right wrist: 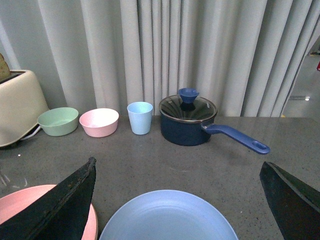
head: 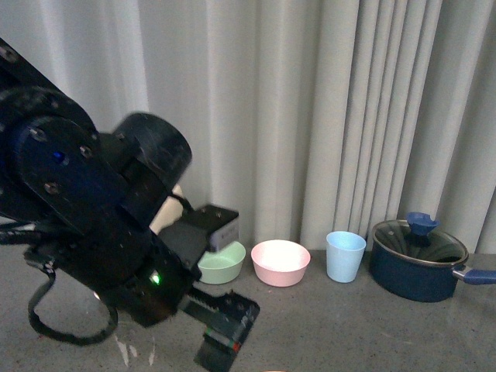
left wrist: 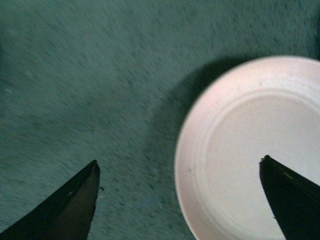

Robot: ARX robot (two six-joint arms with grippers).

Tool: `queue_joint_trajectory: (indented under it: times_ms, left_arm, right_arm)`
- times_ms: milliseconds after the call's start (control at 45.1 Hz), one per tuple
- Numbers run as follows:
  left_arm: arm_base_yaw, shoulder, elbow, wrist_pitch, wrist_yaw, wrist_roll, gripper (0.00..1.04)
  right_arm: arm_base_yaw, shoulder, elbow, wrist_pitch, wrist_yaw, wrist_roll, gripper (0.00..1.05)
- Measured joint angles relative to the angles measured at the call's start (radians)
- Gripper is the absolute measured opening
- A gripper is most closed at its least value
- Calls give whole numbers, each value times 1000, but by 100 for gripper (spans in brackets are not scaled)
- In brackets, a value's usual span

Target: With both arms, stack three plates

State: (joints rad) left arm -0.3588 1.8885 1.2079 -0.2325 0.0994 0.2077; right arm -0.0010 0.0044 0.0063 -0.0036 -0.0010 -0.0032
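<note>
In the front view, the black left arm is seen over the grey table. A green bowl, pink bowl, light blue cup and lidded dark blue pot are lined up along the curtain.

In the left wrist view, the left tool is held released, one finger over a pale plate, the other over bare table.

In the right wrist view, the right tool is spread wide, nothing grasped. A blue plate is seen on the table beneath it, a pink plate just beside.
</note>
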Motion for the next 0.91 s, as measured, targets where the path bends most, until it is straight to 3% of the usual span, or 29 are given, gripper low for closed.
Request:
queue_joint_trajectory:
  times_ms: [221, 554, 620, 664, 753, 908]
  left_arm:
    - [91, -209, -72, 182, -65, 126, 98]
    - [289, -602, -250, 183, 47, 217, 97]
    - [325, -722, -393, 429, -74, 79, 84]
    - [346, -817, -504, 566, -94, -28, 74]
    - [357, -944, -650, 647, -100, -140, 56]
    - [359, -1016, -801, 698, -100, -187, 29]
  right_arm:
    - [0, 0, 0, 0, 0, 0, 97]
    - [0, 0, 0, 0, 0, 0, 97]
    - [0, 0, 0, 0, 0, 0, 97]
    - [0, 0, 0, 0, 0, 0, 97]
    - [0, 0, 0, 0, 0, 0, 97]
    - [0, 0, 0, 0, 0, 0, 97]
